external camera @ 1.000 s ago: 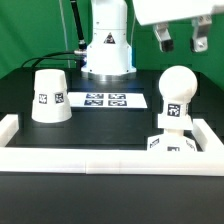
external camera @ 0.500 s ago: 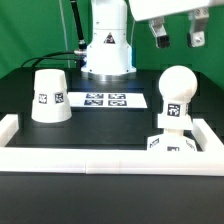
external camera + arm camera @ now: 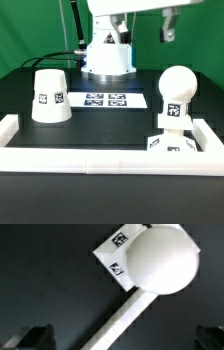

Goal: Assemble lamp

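1. The Franka arm hangs high at the top of the exterior view, towards that view's right. Both dark fingertips (image 3: 168,33) of the two-finger gripper (image 3: 125,337) show there, above the lamp parts and touching nothing.
2. In the wrist view the two dark fingers (image 3: 35,336) sit well apart with black table and a white rail section between them, so the jaws are spread wide and hold nothing.
3. One round white plastic bulb on a short neck (image 3: 176,95) stands upright, seated on one small blocky white base with square tags (image 3: 172,143), at the exterior view's right, just inside the long white border rail (image 3: 100,158).
4. The wrist camera looks down on that bulb (image 3: 157,259); the base's tagged corner (image 3: 116,249) peeks out beside it and a rail section (image 3: 125,325) runs away from it.
5. One tapered, cup-shaped white shade (image 3: 49,95) stands mouth down on the black table (image 3: 110,190), at the exterior view's left, well apart from the bulb.
6. One flat white marker board (image 3: 105,99) lies between shade and bulb.
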`<action>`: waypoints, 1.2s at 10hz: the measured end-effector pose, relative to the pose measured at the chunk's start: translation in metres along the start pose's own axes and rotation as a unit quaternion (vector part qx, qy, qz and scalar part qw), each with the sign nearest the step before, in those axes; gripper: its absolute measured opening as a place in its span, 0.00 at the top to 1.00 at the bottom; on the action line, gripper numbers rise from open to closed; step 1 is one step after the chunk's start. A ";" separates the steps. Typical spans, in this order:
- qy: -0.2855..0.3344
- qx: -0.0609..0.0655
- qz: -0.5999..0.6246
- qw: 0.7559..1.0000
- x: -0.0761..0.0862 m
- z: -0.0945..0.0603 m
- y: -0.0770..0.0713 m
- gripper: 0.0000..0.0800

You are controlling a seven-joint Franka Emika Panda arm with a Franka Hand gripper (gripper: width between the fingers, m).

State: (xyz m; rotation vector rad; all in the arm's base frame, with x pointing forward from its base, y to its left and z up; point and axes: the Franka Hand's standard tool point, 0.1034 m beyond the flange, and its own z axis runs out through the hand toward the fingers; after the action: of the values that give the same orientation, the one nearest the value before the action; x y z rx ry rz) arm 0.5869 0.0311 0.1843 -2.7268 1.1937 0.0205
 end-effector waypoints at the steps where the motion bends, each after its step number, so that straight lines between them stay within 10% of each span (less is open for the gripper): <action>1: -0.001 -0.001 -0.002 1.000 -0.001 0.001 -0.001 0.13; 11: 0.004 -0.014 -0.016 1.000 0.022 0.008 0.049 0.13; 12: -0.010 -0.037 -0.028 0.999 0.020 0.011 0.062 0.13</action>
State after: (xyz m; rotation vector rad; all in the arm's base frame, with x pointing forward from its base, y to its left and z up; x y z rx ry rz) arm 0.5554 -0.0230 0.1630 -2.8148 1.1328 0.0867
